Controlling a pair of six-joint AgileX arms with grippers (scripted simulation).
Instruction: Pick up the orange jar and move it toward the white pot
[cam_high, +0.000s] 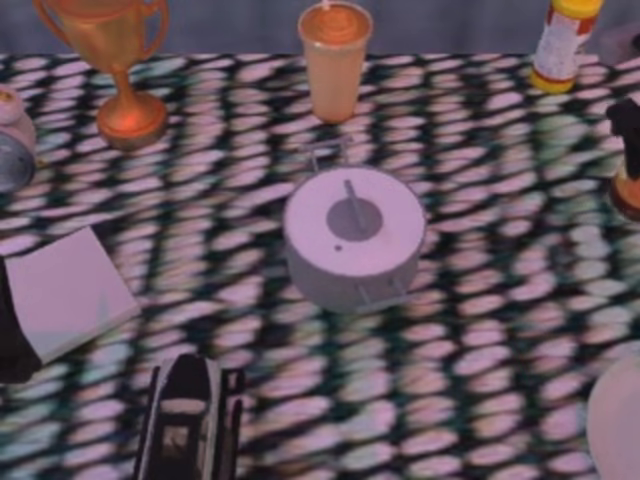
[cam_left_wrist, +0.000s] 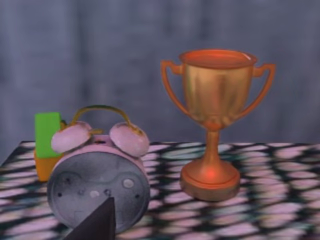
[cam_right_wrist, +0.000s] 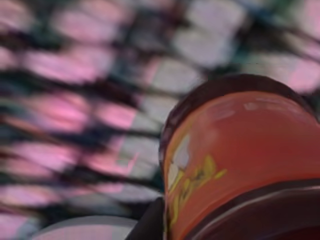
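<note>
Patterned counter (cam_high: 480, 330): right tool (cam_high: 627, 135) at the right edge pinches the orange jar (cam_right_wrist: 235, 160). Transfer to the white pot (cam_high: 352, 240) is outstanding. Left tool (cam_high: 188, 420) parked near; finger state cannot be told.

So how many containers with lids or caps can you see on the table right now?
4: the white pot mid-table, a lidded cup behind it, a yellow-capped bottle at the far right, and the orange jar at the right gripper. Others may sit out of frame.

No readable text anywhere; the orange jar (cam_right_wrist: 240, 160) bears only blurred yellow label marks
</note>
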